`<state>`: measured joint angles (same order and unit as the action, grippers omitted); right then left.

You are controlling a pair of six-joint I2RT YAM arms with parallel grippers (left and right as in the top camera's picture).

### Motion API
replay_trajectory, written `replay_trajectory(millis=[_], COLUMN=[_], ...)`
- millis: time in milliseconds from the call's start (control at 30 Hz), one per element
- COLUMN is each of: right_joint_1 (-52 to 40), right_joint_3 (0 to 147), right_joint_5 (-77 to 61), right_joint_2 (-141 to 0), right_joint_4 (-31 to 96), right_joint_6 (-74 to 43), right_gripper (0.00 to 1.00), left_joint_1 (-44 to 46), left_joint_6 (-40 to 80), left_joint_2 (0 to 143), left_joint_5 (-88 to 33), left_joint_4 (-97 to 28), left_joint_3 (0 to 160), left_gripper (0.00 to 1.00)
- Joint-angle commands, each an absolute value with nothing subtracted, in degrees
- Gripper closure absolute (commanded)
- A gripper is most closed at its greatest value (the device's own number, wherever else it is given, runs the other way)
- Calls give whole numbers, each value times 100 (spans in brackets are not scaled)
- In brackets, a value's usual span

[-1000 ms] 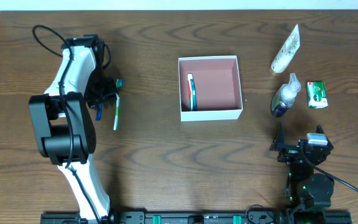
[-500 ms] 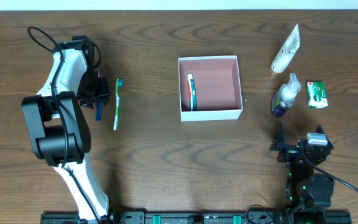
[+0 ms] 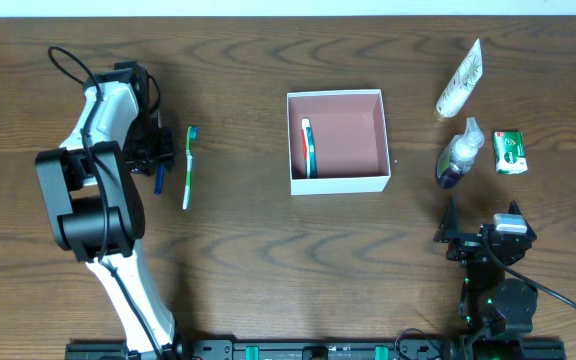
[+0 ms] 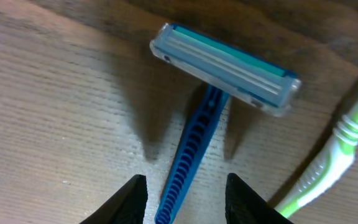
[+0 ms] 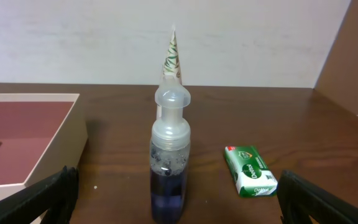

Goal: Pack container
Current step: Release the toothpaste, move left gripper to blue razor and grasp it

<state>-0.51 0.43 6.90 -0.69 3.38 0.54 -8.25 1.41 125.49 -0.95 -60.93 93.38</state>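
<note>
i'm looking at a dark wood-grain table (image 3: 258, 250). near its middle sits the container (image 3: 338, 184), a shallow white-walled box. well off to the left a blue razor (image 4: 194, 134) lies flat, with a green-and-white toothbrush (image 3: 187, 168) just beside it. on the right i see a cream tube (image 3: 460, 82), an upright clear bottle (image 3: 458, 160) of dark blue liquid, and a green soap packet (image 3: 510, 152) near it.

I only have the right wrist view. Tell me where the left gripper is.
Observer: The left gripper hangs over a blue razor, jaws open either side of its handle.
Operator: Name what lies beside it.
Observer: A green and white toothbrush, between the razor and the container.
Operator: Report the razor's head.
Observer: Blade side up, clear of the jaws.
</note>
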Motion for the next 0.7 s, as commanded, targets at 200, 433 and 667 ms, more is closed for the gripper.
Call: replay_trajectory(millis=[200, 433, 667], right_joint_1=[-115, -115, -115], right_joint_3=[32, 32, 32], right_joint_5=[683, 683, 683], right_joint_2=[-38, -38, -38], right_joint_4=[364, 362, 362], right_joint_6=[93, 93, 93], right_gripper=[1, 1, 1], left_joint_1=[-867, -867, -867], left_joint_6=[40, 73, 115], left_joint_2=[12851, 12846, 12822], left_joint_5=[-390, -388, -388], left_joint_4=[-6010, -6051, -6416], left_joint_3=[9299, 9301, 9450], left_gripper=[59, 80, 94])
